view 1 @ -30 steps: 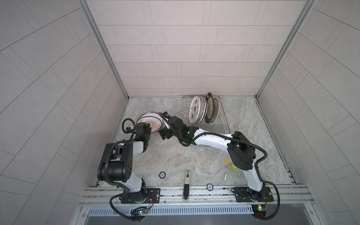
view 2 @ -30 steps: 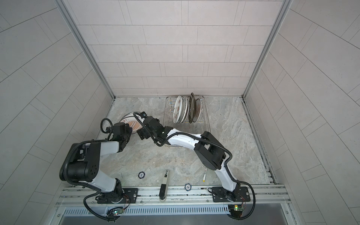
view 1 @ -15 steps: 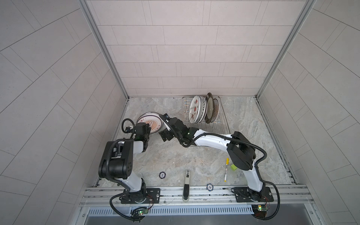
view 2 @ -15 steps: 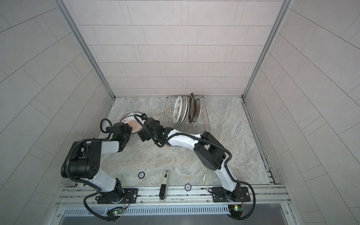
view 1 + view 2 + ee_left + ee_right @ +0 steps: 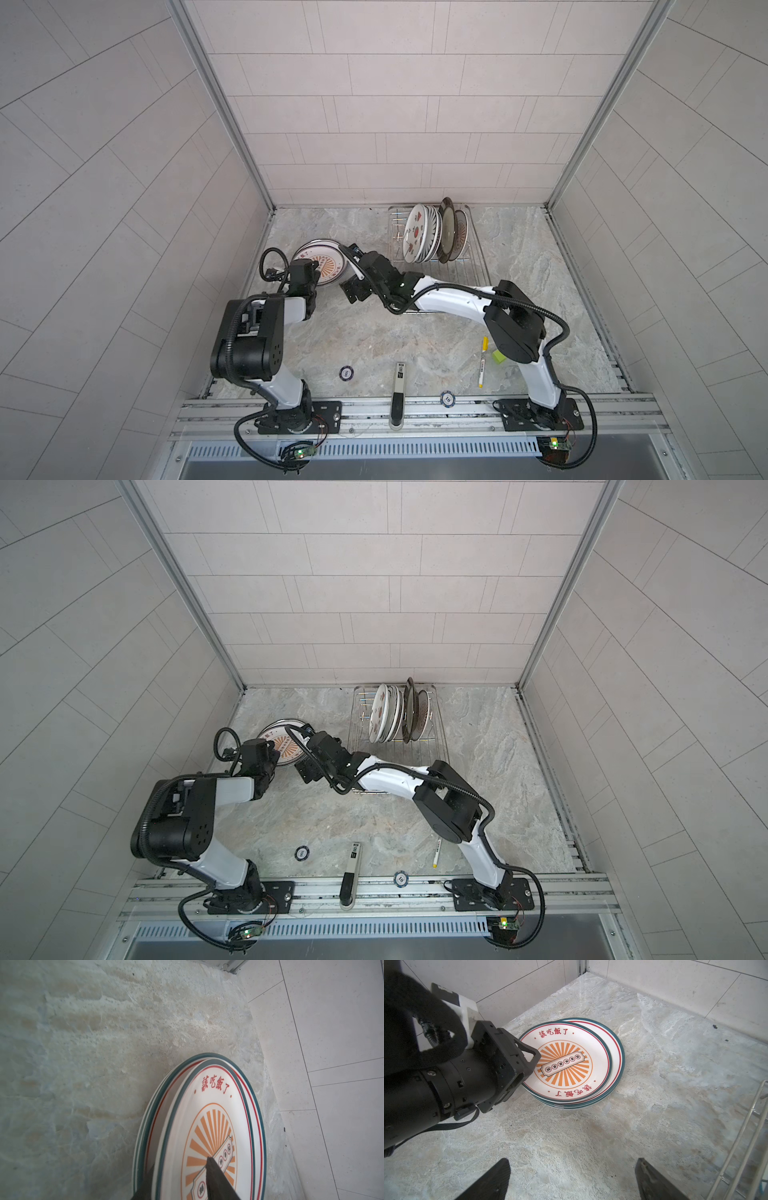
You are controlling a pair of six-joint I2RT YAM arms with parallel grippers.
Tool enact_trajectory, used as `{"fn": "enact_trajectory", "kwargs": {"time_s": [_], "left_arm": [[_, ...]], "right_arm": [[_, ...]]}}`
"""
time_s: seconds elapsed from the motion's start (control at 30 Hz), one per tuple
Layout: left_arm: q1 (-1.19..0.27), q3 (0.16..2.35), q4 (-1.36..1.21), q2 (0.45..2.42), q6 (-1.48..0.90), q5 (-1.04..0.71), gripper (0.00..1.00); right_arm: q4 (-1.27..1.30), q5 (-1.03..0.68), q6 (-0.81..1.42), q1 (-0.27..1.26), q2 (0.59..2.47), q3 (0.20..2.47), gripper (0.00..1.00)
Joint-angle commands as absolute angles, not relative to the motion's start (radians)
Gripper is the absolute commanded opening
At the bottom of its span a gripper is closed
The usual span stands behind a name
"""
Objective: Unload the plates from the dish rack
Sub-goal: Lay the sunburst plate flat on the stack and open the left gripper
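Roughly a third done, my read: three plates are out, stacked flat on the surface (image 5: 415, 340). The top sunburst plate (image 5: 566, 1064) sits off-centre on the lower sunburst plates (image 5: 618, 1057), not squared up. At the back, the dish rack (image 5: 457, 274) holds about five on edge, packed close. A white plate with red marks (image 5: 417, 239) is in front, with navy-patterned plates (image 5: 433, 239) behind it. Then comes the large brown-rimmed plate (image 5: 448, 232) and one more at the rear. They overlap, so the count is unsure. Left to do, as I judge: let go of the top plate, then clear the rack one at a time.

At the stack's near rim is the left claw (image 5: 527, 1071), one finger (image 5: 216, 1180) over the top plate's face, the other below its rim. Clamped or loose, cannot tell. Just beside the stack, on the rack side, the right claw (image 5: 572, 1167) hovers low over bare surface, jaws wide, nothing in them.

Room: the stack lies close to the left wall (image 5: 208, 249), so there is little slack there for the left arm. The rack's front half is bare wire, so the front plate looks reachable from that side. In both top views the right forearm lies across the rack's front corner. Mid-surface is open. The poker chips (image 5: 346, 373), a yellow marker (image 5: 482, 361) and a green block (image 5: 498, 356) sit near the front rail (image 5: 415, 409), well apart from the plates.
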State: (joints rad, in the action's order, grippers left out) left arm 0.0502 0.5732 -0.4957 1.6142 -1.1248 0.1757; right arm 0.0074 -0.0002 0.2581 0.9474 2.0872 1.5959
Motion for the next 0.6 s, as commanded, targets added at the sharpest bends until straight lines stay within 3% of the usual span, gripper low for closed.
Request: {"fn": "enact_trajectory", "kwargs": {"time_s": [0.0, 0.1, 0.47, 0.57], "left_arm": [[0.058, 0.604, -0.461, 1.640, -1.095, 0.231, 0.35], [0.057, 0.612, -0.440, 1.641, -1.085, 0.240, 0.30], [0.057, 0.624, -0.424, 1.661, -1.079, 0.264, 0.30], [0.058, 0.613, -0.416, 1.651, -1.092, 0.287, 0.24]], "right_arm": [[-0.011, -0.006, 0.245, 0.953, 2.068, 1.622, 0.95], [-0.017, -0.008, 0.244, 0.953, 2.074, 1.633, 0.95], [-0.014, -0.007, 0.242, 0.953, 2.082, 1.637, 0.95], [-0.017, -0.001, 0.242, 0.953, 2.081, 1.637, 0.95]]}}
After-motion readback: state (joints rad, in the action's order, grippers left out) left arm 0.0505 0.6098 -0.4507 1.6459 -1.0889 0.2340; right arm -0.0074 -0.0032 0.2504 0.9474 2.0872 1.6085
